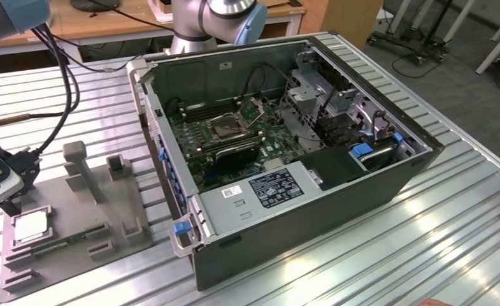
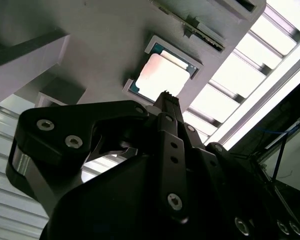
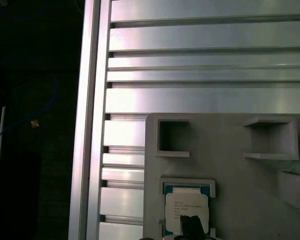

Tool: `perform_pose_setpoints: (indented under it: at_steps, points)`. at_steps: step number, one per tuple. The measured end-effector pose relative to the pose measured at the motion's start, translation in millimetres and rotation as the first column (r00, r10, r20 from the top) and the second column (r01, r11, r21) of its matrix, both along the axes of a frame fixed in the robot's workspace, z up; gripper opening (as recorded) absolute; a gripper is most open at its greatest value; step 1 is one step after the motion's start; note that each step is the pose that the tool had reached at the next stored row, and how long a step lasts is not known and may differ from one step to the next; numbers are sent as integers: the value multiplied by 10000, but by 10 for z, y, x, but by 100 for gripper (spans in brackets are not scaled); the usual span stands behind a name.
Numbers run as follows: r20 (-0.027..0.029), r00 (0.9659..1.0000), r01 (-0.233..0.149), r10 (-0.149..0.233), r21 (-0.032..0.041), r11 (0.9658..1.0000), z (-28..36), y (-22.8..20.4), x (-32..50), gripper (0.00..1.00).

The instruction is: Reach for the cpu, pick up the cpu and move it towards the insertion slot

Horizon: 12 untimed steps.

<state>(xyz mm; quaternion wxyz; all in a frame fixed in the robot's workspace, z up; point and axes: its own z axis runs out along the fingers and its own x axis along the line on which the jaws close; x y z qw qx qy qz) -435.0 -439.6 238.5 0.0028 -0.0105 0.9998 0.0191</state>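
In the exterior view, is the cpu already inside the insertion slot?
No, the cpu lies in its pocket on the grey tray, outside the computer case that holds the insertion slot.

**Camera Placement Check**

From my station, the exterior view looks down steeply from high and well back. It covers the open computer case (image 1: 318, 210), the slatted table (image 1: 453, 242) and the grey tray (image 1: 63, 194) at the exterior view's left. The first wrist view faces straight down on the tray, close. The second wrist view takes it obliquely, closer. All three share the cpu (image 1: 30, 224) (image 2: 162, 80) (image 3: 186, 212).
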Motion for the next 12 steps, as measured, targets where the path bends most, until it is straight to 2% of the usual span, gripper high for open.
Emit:
perform_pose_setpoints:
  at_steps: [6, 12]
  points:
    - [-1, 10000, 0, 0, 0, 10000, -15, 0, 0, 11]
    - [0, 10000, 0, 0, 0, 10000, -70, 0, -2, 11]
